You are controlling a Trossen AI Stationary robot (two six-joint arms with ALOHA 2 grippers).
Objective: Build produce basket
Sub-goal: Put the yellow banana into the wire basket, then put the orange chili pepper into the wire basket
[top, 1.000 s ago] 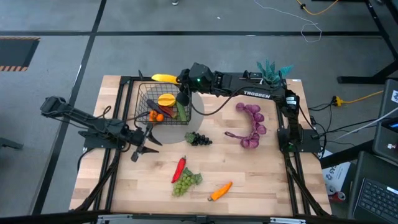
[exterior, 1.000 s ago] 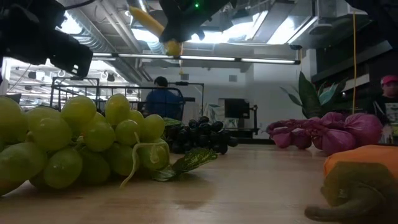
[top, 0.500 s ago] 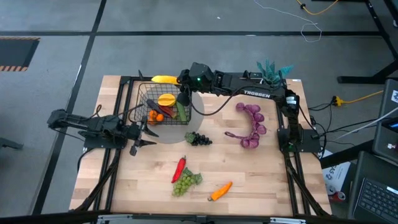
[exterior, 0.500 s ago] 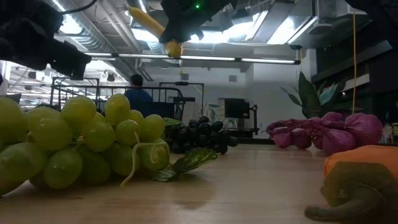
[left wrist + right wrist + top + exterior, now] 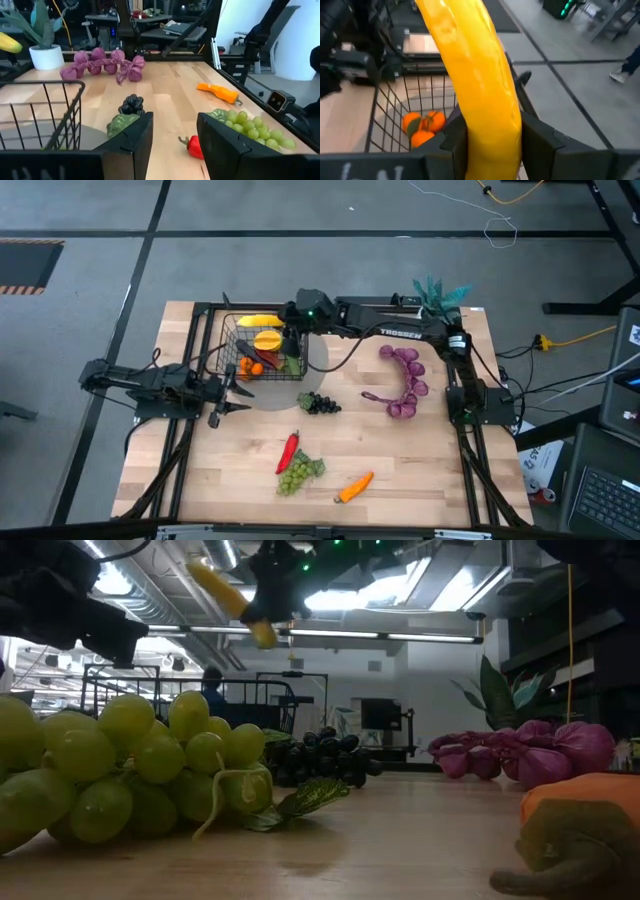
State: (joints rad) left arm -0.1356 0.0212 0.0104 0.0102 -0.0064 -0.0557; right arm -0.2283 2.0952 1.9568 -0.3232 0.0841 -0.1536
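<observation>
We see the right arm stretched across the upper middle of the high view, its right gripper [image 5: 283,328] pinching a yellow banana [image 5: 258,321] between its fingers [image 5: 540,137], held above the upper edge of the black wire basket [image 5: 228,330]. In the low view the banana [image 5: 228,598] hangs tilted near the top of the frame. The left arm lies low along the left side of the table, and the left gripper [image 5: 226,394] sits just below the basket's lower left corner with its jaws spread apart and nothing between them.

Compared with half a second ago, the right gripper has shifted toward the left of the frame, and the banana now lies over the basket's rim instead of beyond it. The left arm has barely changed.

Inside the basket we count one orange cluster [image 5: 251,364], one yellow-orange fruit [image 5: 267,340] and a green piece we cannot name. On the wooden table [image 5: 430,470] lie one bunch of dark grapes [image 5: 320,403], one bunch of green grapes [image 5: 295,473], one red chili [image 5: 289,449], one orange pepper and one purple string of bulbs [image 5: 406,381]. One teal potted plant [image 5: 437,293] stands at the upper right.
</observation>
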